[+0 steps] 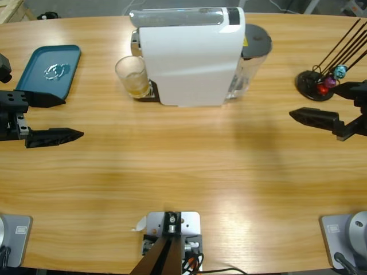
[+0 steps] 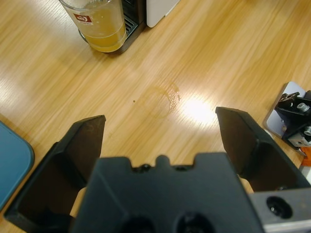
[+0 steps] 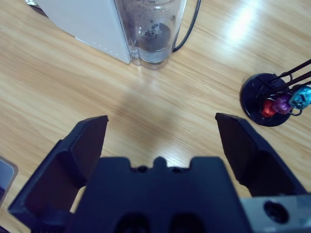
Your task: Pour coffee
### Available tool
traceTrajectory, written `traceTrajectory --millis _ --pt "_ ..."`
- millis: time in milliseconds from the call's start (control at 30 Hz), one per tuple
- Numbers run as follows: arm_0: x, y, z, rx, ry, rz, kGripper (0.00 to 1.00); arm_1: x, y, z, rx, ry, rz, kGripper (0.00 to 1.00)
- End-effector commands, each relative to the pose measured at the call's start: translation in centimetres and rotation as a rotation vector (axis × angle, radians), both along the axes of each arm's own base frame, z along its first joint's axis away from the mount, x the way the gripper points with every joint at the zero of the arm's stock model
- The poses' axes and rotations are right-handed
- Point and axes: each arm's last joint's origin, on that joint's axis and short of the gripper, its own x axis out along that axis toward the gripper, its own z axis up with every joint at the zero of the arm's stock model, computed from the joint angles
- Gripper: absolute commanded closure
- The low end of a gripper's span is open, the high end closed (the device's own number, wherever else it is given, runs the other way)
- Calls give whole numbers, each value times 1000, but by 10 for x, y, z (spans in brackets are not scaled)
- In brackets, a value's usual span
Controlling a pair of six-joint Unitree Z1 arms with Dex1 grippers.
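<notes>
A clear glass tumbler [image 1: 131,70] stands on the drip tray at the left end of the white coffee machine [image 1: 192,54]. A shallow layer of amber coffee [image 1: 136,87] lies in the tumbler. In the left wrist view the tumbler [image 2: 97,17] and its coffee [image 2: 104,40] sit at the top, well beyond the jaws. My left gripper [image 1: 73,118] hovers open over the table's left side, holding nothing. My right gripper [image 1: 312,101] hangs open at the right side, also with nothing in it. Both open grippers [image 2: 160,121] [image 3: 162,121] face bare wood.
A teal tray [image 1: 34,80] with a small wet patch [image 1: 56,70] lies at the back left. A black capsule stand [image 1: 314,85] with coloured capsules is at the back right. The machine's water tank [image 3: 153,31] and a black cable [image 3: 187,29] sit at its right end.
</notes>
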Motion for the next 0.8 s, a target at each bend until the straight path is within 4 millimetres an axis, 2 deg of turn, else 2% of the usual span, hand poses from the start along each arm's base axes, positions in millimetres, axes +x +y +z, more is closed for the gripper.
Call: traceTrajectory --millis 33,800 --pt "0 1 -15 24 45 0 9 5 8 -17 -54 53 2 0" --pt "-3 3 -12 10 34 -5 9 0 4 -14 -25 50 18 0"
